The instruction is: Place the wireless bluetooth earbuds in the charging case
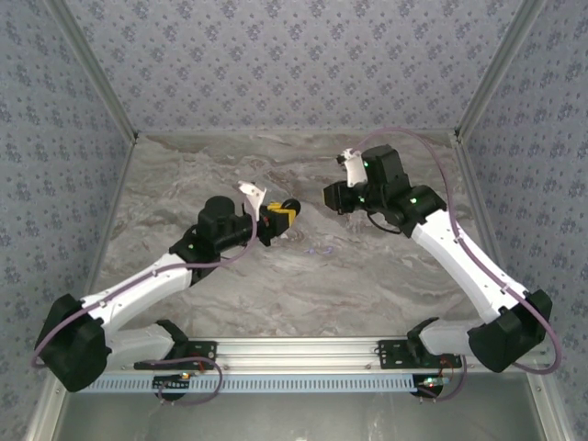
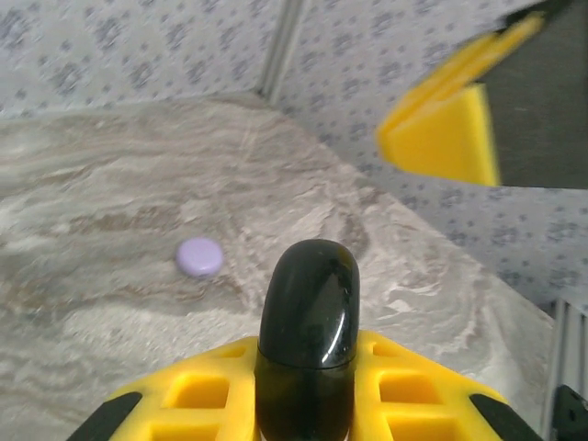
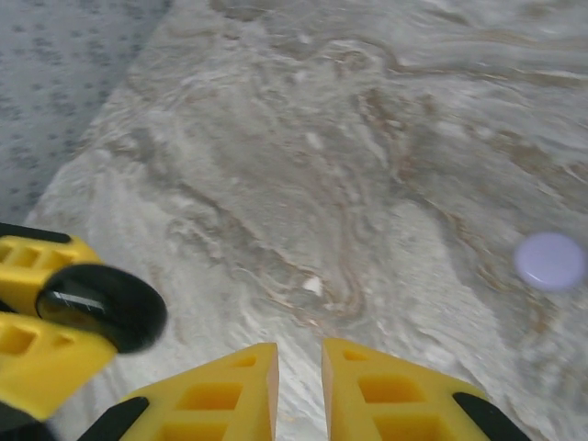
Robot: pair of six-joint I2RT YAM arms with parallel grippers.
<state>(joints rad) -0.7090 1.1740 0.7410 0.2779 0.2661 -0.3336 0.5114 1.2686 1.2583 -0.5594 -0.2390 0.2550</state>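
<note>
Two grippers meet over the middle of the marble table. The left gripper is clamped on a black case, and the right gripper sits at about 2 o'clock from it in the top view, close by but not touching.

The case looks like a hard, glossy shell with rounded ends. I'd judge it light, stiff and slippery, likely to twist or squirt out if pinched on its curve. The yellow fingers hold it low across its sides, leaving the upper end free, which seems the sound place to hold it. A faint seam runs across it near the fingers. I cannot tell whether it is latched or whether buds are already inside.

Earbuds would be lighter still, smooth and easy to flick away, so I'd want a gentle fingertip pinch across the body.

From the right wrist, that gripper's jaws stand almost together with only a slim gap and nothing in it. The held case is at 9 o'clock from them. A lilac puck lies flat on the table at 2 o'clock, well apart, and a small white speck sits just ahead at 12.
</note>
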